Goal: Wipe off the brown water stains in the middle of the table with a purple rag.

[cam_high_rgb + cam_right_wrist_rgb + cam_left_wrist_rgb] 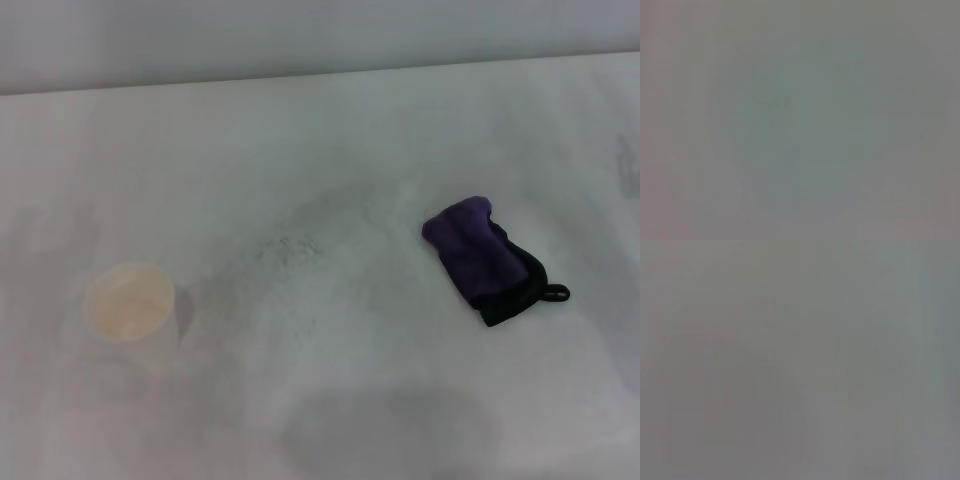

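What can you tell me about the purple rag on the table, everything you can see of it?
The purple rag is a small, fuzzy cloth, folded or bunched into a lump, purple on top with black edging along its near side and a small black loop sticking out at one corner. It lies flat on the white table, on the robot's right, well apart from the paper cup. Nothing holds or touches it; no gripper is in view.

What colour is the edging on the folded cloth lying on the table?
Black, with a small black loop, on the fuzzy purple folded rag; the head view shows it best.
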